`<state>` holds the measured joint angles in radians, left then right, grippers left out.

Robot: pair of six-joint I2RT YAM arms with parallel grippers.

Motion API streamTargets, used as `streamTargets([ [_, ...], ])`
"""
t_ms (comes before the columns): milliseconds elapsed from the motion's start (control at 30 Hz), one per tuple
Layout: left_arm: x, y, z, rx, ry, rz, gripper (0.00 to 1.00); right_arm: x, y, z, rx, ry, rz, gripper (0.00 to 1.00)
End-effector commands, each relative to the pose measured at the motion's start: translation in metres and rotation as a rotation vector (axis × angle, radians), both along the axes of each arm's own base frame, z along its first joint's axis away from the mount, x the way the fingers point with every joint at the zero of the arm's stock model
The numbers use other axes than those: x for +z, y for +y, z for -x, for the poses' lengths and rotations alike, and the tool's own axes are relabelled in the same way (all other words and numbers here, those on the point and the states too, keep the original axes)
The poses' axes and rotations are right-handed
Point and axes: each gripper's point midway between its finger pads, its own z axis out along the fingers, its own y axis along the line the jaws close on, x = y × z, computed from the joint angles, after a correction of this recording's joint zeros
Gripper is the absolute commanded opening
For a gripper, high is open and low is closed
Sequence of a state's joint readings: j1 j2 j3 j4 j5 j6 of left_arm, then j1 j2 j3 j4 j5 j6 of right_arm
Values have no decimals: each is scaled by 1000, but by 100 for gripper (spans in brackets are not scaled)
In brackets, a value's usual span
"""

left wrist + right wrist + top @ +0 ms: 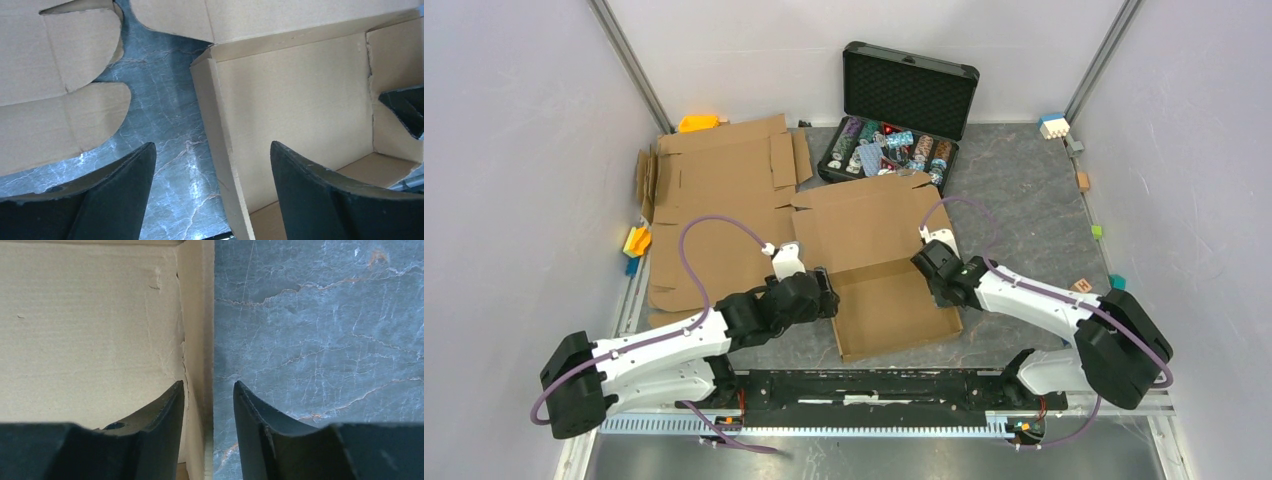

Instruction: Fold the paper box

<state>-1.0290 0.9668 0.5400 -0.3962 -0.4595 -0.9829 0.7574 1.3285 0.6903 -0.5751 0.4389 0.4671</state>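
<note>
The paper box (889,305) lies at the table's centre, its base tray partly formed with raised side walls and its lid panel (864,220) flat behind. My left gripper (829,293) is open and straddles the box's left wall (220,130): one finger is over the marble table, the other inside the tray. My right gripper (929,268) is open with a narrow gap and straddles the right wall (200,340). Its inner finger (165,410) is against the wall and its outer finger (255,415) is just clear of it. The right gripper's tip also shows in the left wrist view (405,107).
A second flat cardboard sheet (724,195) lies left of the box. An open black case with chips (894,120) stands behind it. Small toy blocks lie at the edges: orange (696,123), yellow (636,240), white and blue (1052,125), teal (1117,281).
</note>
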Motion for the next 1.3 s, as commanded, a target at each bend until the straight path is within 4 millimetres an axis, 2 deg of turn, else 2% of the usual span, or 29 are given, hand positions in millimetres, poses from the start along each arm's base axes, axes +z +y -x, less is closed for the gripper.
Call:
streamTargets([
  [0, 9, 7, -4, 7, -23, -50, 92, 12, 5, -10, -3, -66, -38, 49],
  [200, 9, 0, -4, -17, -25, -32, 93, 12, 4, -17, -1, -84, -19, 49],
  [500, 8, -1, -8, -16, -34, -19, 94, -4, 1, -22, -5, -63, 31, 42],
  [533, 7, 1, -8, -11, -33, -24, 94, -7, 0, -22, -6, -57, 40, 40],
  [633, 6, 6, -10, 2, -31, -30, 93, -9, -4, -22, -14, -59, 65, 15],
  [667, 5, 8, -11, 5, -31, -32, 93, -10, -6, -23, -17, -64, 72, 9],
  [767, 5, 11, -13, 13, -32, -31, 93, -13, -9, -22, -21, -65, 92, 0],
  [900, 4, 14, -16, 19, -28, -35, 93, -14, -12, -22, -21, -65, 101, 0],
  [933, 3, 15, -16, 20, -26, -39, 93, -13, -12, -23, -22, -68, 102, 1],
  [967, 2, 16, -17, 18, -23, -39, 93, -13, -12, -23, -20, -69, 107, 7],
  [1000, 1, 18, -18, 21, -18, -38, 93, -13, -13, -23, -19, -68, 112, 21],
  [1067, 0, 21, -22, 23, -2, -22, 92, -12, -12, -23, -11, -64, 109, 37],
  [1200, 8, 26, -31, 13, -20, 23, 94, -2, 1, -26, 25, -75, 19, 49],
  [1267, 17, 29, -35, 13, -47, 40, 100, 6, 8, -28, 45, -90, -34, 53],
])
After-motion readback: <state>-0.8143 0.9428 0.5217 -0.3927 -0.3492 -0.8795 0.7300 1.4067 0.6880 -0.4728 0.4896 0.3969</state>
